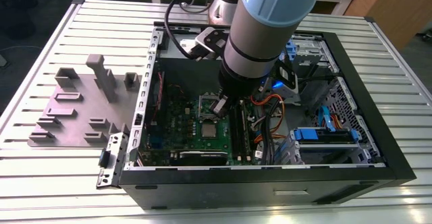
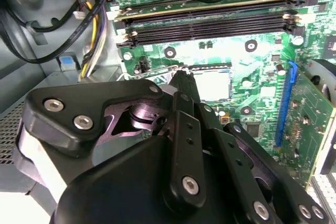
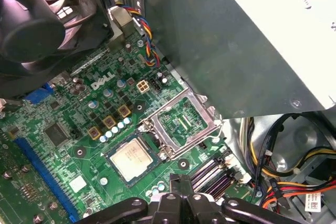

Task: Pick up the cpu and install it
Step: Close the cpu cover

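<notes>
CPU [image 3: 132, 157], silvery top up, lies flat in its socket on the green motherboard [image 3: 63, 108], apart from the gripper [image 3: 181, 182], whose black fingers [image 3: 181, 184] stand together just beside it, holding nothing; the jaws look narrow. Beyond the chip, the socket's silver load frame [image 3: 181, 124] stands swung open. Farther off rise a black fan [image 3: 37, 30] and the grey power-supply box [image 3: 236, 40]. In the exterior view the arm [image 1: 260, 37] reaches down into the open computer case [image 1: 398, 173], gripper [image 1: 219, 107] above the chip [image 1: 208, 130].
</notes>
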`<state>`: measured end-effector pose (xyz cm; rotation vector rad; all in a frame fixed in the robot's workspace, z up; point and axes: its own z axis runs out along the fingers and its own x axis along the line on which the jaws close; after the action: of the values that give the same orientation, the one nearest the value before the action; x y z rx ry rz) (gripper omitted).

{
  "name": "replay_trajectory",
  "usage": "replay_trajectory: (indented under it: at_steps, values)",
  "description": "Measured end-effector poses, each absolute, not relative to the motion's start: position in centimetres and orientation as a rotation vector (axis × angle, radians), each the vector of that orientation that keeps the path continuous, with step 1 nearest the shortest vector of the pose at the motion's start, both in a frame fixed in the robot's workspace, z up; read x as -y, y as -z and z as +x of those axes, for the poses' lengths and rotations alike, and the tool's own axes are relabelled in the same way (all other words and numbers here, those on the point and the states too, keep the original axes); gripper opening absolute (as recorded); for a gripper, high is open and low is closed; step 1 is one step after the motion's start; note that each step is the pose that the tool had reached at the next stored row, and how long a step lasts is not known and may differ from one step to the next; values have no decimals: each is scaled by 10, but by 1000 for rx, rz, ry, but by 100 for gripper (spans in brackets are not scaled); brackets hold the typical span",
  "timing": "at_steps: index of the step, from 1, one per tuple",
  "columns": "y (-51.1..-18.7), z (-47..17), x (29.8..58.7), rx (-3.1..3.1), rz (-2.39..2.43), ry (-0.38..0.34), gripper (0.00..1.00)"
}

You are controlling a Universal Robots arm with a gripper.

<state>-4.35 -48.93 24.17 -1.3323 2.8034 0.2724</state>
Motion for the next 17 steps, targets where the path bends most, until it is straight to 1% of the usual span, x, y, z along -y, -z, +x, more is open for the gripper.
replay_trajectory:
  at_steps: [3,14,17]
  values:
    - [-241,-42,489,-2779,-1323,-342,11]
    - [-229,-33,483,-2789,-1310,-354,11]
    - [-228,-32,481,-2785,-1317,-371,11]
